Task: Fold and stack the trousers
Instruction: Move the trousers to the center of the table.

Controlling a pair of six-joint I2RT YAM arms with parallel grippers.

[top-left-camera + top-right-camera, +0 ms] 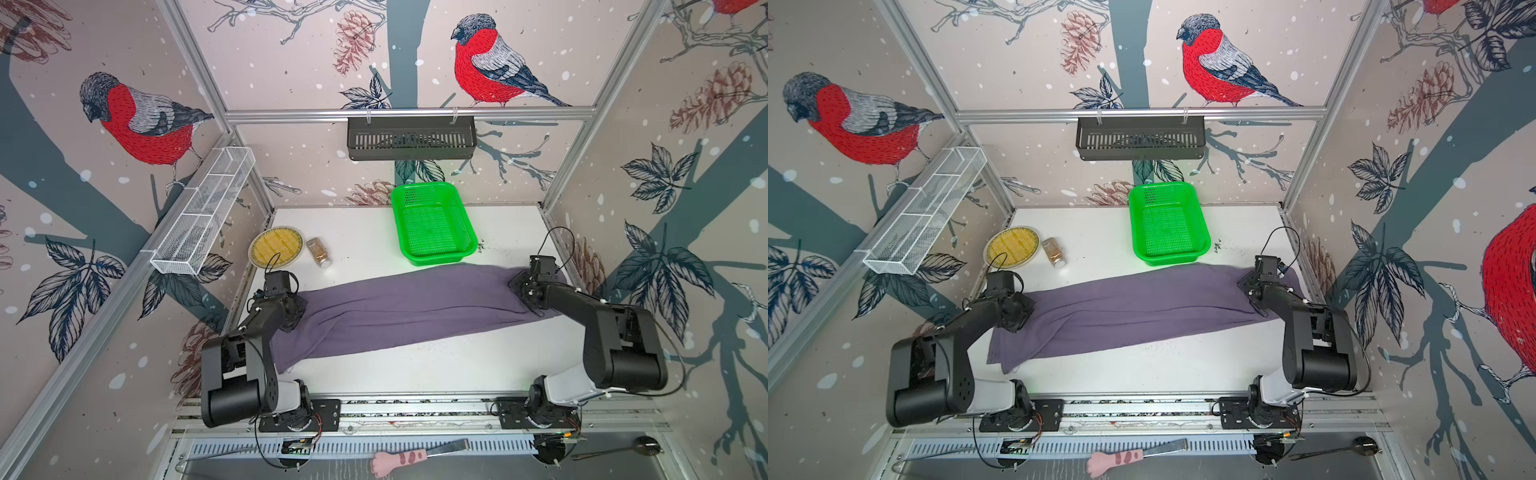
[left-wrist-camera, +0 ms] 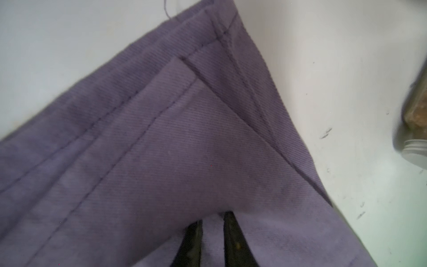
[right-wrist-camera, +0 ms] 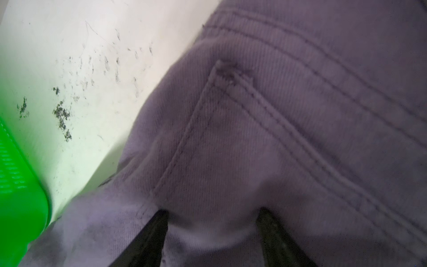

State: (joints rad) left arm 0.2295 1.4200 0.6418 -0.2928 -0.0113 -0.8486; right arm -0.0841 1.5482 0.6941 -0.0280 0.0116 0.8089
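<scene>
The purple-grey trousers (image 1: 395,307) (image 1: 1121,316) lie as one long band across the white table, from the left side to the right side. My left gripper (image 1: 297,316) is at the left end, over the stitched leg hems (image 2: 184,138). Its jaws (image 2: 213,218) stand close together with a small gap between them. My right gripper (image 1: 525,291) presses down on the right end, by a pocket corner (image 3: 221,69). Its fingers (image 3: 213,212) stand wide apart, and cloth bulges up between them.
A green basket (image 1: 434,224) (image 3: 18,185) stands just behind the trousers, right of centre. A yellow plate (image 1: 276,247) and a spice jar (image 1: 319,252) (image 2: 413,115) lie at the back left, close to the left gripper. A white wire rack (image 1: 203,212) and a black shelf (image 1: 411,137) hang on the walls.
</scene>
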